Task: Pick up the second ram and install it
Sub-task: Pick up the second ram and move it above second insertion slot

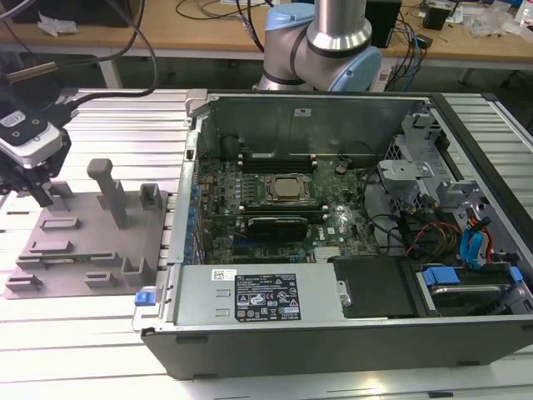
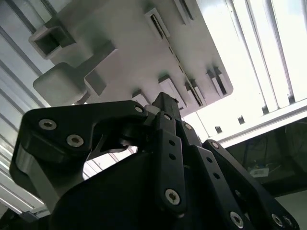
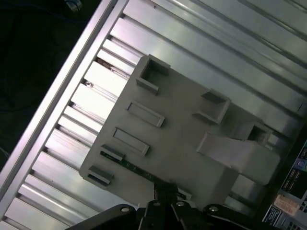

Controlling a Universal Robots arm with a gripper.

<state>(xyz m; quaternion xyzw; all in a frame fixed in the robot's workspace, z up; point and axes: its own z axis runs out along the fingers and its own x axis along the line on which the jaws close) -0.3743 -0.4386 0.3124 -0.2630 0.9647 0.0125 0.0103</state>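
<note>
- Slotted alu table (image 1: 83,367) w/ a grey tray (image 1: 92,242) on the exterior view's left and an open PC case (image 1: 333,108) on its right. A wood bench w/ cables (image 1: 208,25) runs behind.
- Arm base (image 1: 325,42) stands behind the case. The wrist is out over the tray's far end, at the exterior view's left.
- Gripper (image 1: 43,198) points down just beside a short block on the tray. Can't tell if it touches the tray.
- Fingers are clenched: in the first wrist view the gripper (image 3: 165,186) has its tips meeting w/ nothing seen btwn them. The second wrist view shows the gripper (image 2: 163,99) the same way.
- Second ram (image 1: 60,261) lies in the tray, a thin green strip seated btwn small brackets along the tray edge nearest the exterior camera. It's not grasped.
- In the first wrist view the second ram (image 3: 134,168) runs along the tray (image 3: 177,143) edge, and one end passes close by the fingertips. Contact can't be judged.
- Tray also has a tall post (image 1: 104,187), square sockets and flat rectangular pockets. These show from below the gripper in the second wrist view, on the tray (image 2: 129,52).
- Inside the case the motherboard (image 1: 250,237) lies flat w/ the CPU (image 1: 287,188) mid-board. Long black slots (image 1: 283,156) sit just behind it.
- PSU (image 1: 258,296) w/ a label runs along the case's near wall. A blue clip (image 1: 146,296) sits at its tray-side end.
</note>
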